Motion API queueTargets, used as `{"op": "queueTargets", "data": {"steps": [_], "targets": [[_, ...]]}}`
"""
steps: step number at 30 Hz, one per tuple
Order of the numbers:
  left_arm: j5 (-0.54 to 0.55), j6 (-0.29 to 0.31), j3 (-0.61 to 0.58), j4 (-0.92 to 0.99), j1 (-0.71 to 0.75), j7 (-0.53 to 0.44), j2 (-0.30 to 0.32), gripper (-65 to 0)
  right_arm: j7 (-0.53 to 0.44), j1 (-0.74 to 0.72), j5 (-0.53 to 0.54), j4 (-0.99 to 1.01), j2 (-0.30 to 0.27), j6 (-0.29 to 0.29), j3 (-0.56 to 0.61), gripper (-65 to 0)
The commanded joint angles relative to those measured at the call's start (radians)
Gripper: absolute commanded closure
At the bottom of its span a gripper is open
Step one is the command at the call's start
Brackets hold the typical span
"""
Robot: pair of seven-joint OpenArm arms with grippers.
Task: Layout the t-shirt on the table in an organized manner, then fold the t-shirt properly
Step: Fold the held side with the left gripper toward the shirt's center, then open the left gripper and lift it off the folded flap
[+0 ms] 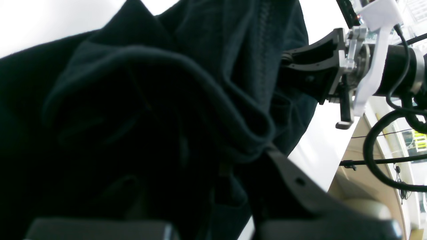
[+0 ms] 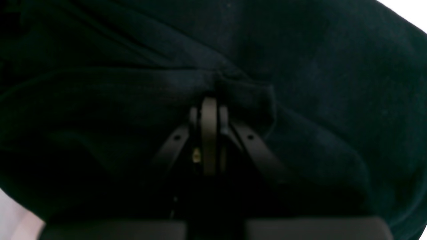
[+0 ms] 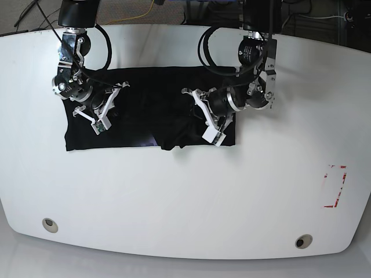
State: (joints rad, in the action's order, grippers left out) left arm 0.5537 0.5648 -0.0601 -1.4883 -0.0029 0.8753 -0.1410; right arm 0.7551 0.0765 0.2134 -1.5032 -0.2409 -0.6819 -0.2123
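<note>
On the white table [image 3: 185,197] the black t-shirt [image 3: 145,110] lies spread toward the far edge. Right gripper [image 2: 209,100] is pinched together on a fabric fold; left gripper [image 3: 194,116] clamps bunched cloth.

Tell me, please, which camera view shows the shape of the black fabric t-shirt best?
The base view: the whole black fabric t-shirt lies there as a wide dark shape on the glossy white table. The left wrist view shows only bunched folds close up; the right wrist view shows dark cloth filling the picture.
</note>
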Motion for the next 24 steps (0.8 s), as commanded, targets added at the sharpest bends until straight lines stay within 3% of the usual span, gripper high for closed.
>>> {"op": "queueTargets", "data": {"steps": [1,4,7,16,24], "targets": [[0.035,0.011,-0.013,-0.015,-0.027,-0.018,-0.016,0.0,0.068,0.009,-0.032,0.01,0.001,-0.015,0.009,0.0],[0.035,0.011,-0.014,-0.016,-0.035,-0.017,-0.016,0.0,0.068,0.009,-0.032,0.01,0.001,-0.016,0.011,0.0],[0.036,0.011,-0.02,-0.019,-0.047,-0.014,-0.016,-6.4,0.068,0.009,-0.032,0.01,0.001,-0.016,0.011,0.0],[0.088,0.01,-0.102,-0.028,-0.068,-0.001,-0.013,-37.8,0.068,0.009,-0.032,0.01,0.001,-0.016,0.012,0.0],[0.188,0.014,-0.148,-0.127,-0.073,-0.001,-0.006,-40.2,0.068,0.009,-0.032,0.011,0.001,-0.016,0.012,0.0]]}}
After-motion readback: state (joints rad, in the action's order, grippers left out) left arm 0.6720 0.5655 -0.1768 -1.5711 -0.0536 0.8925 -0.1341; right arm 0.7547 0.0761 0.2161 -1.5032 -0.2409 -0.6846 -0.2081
